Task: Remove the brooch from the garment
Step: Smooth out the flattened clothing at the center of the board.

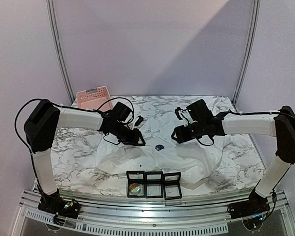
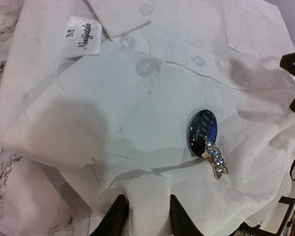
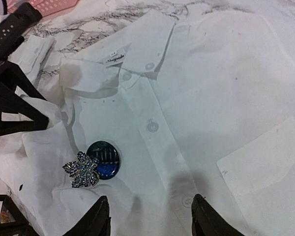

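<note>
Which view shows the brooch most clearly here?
The right wrist view: the brooch shows face-on as a jewelled leaf beside a round blue badge on the garment. The left wrist view shows it edge-on. The top view shows only a dark dot.

A pink basket [image 1: 92, 96] is seen at the far left of the marbled desk [image 1: 81, 147]. Three black-framed boxes [image 1: 154, 184] are lined up at the near edge, touching.
</note>
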Controlling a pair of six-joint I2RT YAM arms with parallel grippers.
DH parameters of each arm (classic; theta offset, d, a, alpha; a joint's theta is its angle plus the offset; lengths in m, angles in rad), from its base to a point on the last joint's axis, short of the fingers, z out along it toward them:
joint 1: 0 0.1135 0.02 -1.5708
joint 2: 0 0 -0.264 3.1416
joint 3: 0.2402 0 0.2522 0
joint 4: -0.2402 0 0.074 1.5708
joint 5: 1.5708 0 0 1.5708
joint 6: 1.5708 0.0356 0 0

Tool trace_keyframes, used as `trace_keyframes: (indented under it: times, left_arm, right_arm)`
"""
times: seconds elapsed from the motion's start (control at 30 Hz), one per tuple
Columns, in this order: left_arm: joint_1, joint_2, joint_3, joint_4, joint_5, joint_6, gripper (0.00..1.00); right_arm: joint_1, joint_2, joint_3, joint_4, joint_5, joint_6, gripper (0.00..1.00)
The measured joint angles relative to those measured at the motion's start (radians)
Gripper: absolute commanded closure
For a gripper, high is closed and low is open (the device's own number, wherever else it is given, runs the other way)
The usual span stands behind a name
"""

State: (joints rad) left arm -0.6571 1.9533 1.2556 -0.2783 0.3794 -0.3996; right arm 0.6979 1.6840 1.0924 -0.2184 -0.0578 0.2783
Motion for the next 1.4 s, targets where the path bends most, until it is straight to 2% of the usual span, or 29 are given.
trace_keyframes:
  times: [0.1, 0.43, 0.63, 0.7, 0.93, 1.13, 1.2, 1.4]
  left_arm:
    - [0.0, 0.005, 0.0, -0.014, 0.007, -0.001, 0.85]
    - [0.001, 0.006, -0.011, -0.055, 0.031, 0.022, 1.0]
    - [0.004, 0.005, -0.015, -0.052, 0.028, 0.025, 1.0]
    - [0.01, 0.005, -0.015, -0.052, 0.028, 0.025, 1.0]
    - [0.081, 0.004, 0.004, -0.034, 0.033, 0.024, 1.0]
    - [0.115, 0.037, 0.174, -0.028, 0.042, 0.028, 1.0]
    - [0.117, 0.054, 0.218, -0.019, 0.039, 0.032, 0.93]
    - [0.117, 0.067, 0.208, -0.04, 0.004, 0.056, 0.32]
  right_arm:
    - [0.001, 0.025, -0.01, -0.011, -0.01, 0.013, 0.52]
    - [0.001, 0.024, -0.153, 0.013, -0.078, 0.101, 0.61]
    - [0.001, 0.011, -0.188, 0.034, -0.082, 0.148, 0.61]
    - [0.001, 0.003, -0.188, 0.034, -0.075, 0.154, 0.59]
    - [0.001, -0.028, -0.167, 0.02, -0.029, 0.157, 0.44]
    - [-0.013, -0.028, -0.086, 0.001, 0.024, 0.141, 0.29]
    - [-0.023, -0.028, -0.059, -0.001, 0.06, 0.131, 0.25]
    - [-0.082, -0.028, -0.036, -0.043, 0.148, 0.098, 0.17]
